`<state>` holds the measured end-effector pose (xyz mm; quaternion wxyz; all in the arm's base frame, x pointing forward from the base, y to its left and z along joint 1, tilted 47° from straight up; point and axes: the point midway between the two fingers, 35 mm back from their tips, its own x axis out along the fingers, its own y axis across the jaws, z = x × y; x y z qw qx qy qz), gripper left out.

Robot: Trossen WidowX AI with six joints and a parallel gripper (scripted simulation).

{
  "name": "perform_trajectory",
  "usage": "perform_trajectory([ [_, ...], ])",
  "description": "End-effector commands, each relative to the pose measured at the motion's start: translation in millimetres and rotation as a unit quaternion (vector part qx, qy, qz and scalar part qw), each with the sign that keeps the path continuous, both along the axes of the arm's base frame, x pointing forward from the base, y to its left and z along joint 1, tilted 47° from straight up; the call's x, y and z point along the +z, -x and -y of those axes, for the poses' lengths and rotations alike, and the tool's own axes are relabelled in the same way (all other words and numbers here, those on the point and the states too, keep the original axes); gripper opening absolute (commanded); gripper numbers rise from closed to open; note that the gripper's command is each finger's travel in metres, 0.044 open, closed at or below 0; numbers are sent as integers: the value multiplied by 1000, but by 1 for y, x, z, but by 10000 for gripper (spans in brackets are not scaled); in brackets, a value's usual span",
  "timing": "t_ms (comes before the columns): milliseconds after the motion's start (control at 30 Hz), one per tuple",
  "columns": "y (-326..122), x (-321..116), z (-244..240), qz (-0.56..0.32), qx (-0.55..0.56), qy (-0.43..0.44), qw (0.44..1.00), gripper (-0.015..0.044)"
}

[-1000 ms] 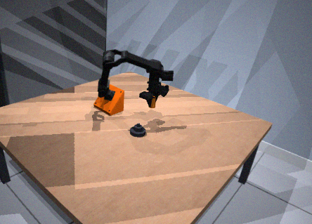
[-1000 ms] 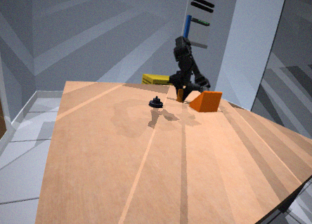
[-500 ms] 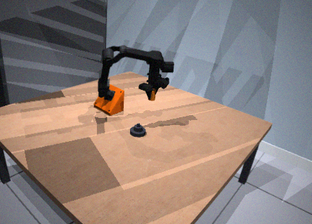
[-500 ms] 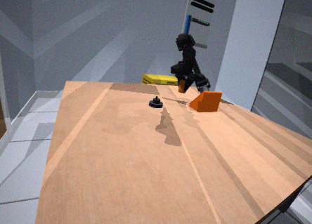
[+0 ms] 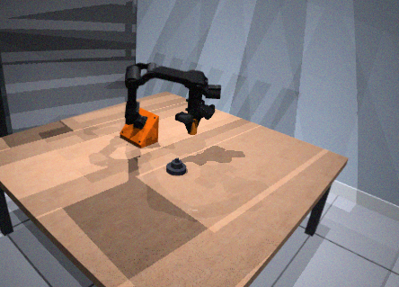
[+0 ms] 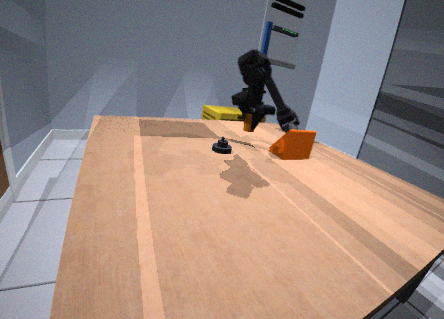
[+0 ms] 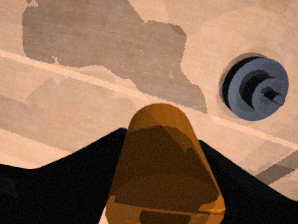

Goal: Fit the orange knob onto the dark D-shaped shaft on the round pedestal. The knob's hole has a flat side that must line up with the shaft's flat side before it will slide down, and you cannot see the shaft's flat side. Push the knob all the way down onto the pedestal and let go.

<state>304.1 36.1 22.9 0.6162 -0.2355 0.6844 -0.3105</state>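
The orange knob (image 5: 193,127) (image 6: 248,122) (image 7: 159,155) is held between the fingers of my gripper (image 5: 193,122) (image 6: 251,116) (image 7: 159,140), which is shut on it. The knob hangs well above the table. The dark round pedestal (image 5: 176,168) (image 6: 222,148) (image 7: 235,92) stands on the table with its short dark shaft (image 5: 177,160) (image 6: 223,139) (image 7: 272,95) pointing up. In the wrist view the pedestal is up and to the right of the knob, clear of it. The shaft's flat side and the knob's hole cannot be made out.
The orange wedge-shaped base mount (image 5: 147,130) (image 6: 296,145) of the arm stands on the wooden table (image 5: 270,166) (image 6: 200,245), behind the pedestal in the top view. A yellow object (image 6: 220,112) shows beyond the table's far edge in the exterior view. Dark shadows lie across the table top.
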Motion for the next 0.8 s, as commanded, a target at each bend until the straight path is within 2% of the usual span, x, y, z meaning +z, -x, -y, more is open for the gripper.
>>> perform_trajectory([
  [0, -5, 8, 10, 4, 5, -2, 1000, 0],
  [767, -14, 41, 74, 5, 5, 2, 1000, 0],
])
